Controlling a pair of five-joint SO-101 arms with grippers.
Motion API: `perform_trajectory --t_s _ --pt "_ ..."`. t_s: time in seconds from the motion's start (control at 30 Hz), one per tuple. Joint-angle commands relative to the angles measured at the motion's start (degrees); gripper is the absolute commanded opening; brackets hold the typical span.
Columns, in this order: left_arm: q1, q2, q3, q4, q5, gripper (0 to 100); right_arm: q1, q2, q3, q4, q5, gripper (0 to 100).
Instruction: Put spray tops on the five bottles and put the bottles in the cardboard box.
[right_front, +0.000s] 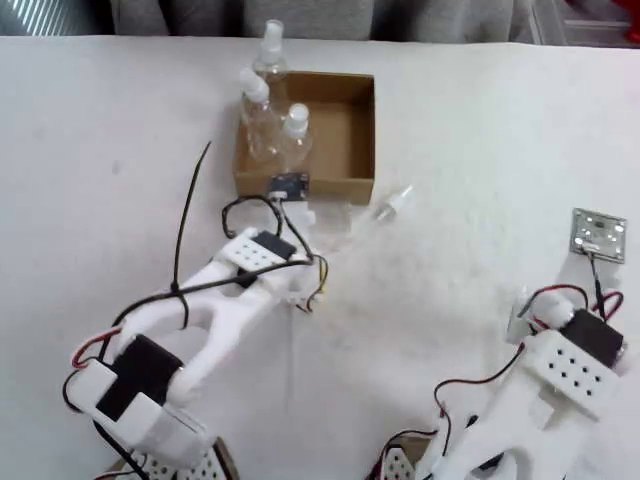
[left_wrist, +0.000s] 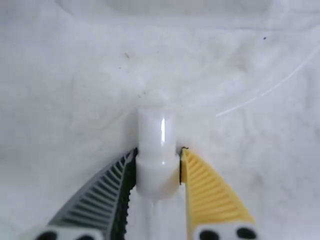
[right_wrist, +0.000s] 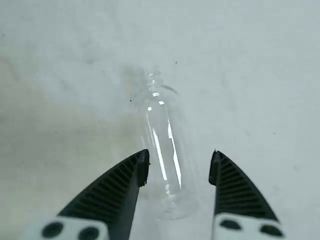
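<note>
Left jaws clamp a spray top (left_wrist: 158, 145); right jaws stand wide astride a bottle (right_wrist: 163, 145) lying on the desk (right_wrist: 250, 75)

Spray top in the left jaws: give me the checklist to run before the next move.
1. Grip on the spray top: ok, the left jaws are shut on both its sides.
2. Position of the capless bottle: ok, between the open right jaws, not gripped.
3. Bottle upright for capping: not ok, it lies on the table.
4. Room in the cardboard box: ok, bare floor beside the capped bottles.
5. Top lined up with the bottle's neck: not ok, they are far apart.
</note>
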Motion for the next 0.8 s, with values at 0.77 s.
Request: perform_trajectory --t_s 0.77 --pt "-1.3 -0.5 -0.5 0.2 -0.7 5 -5.9 39.6 -13.7 -10.5 3.1 23.4"
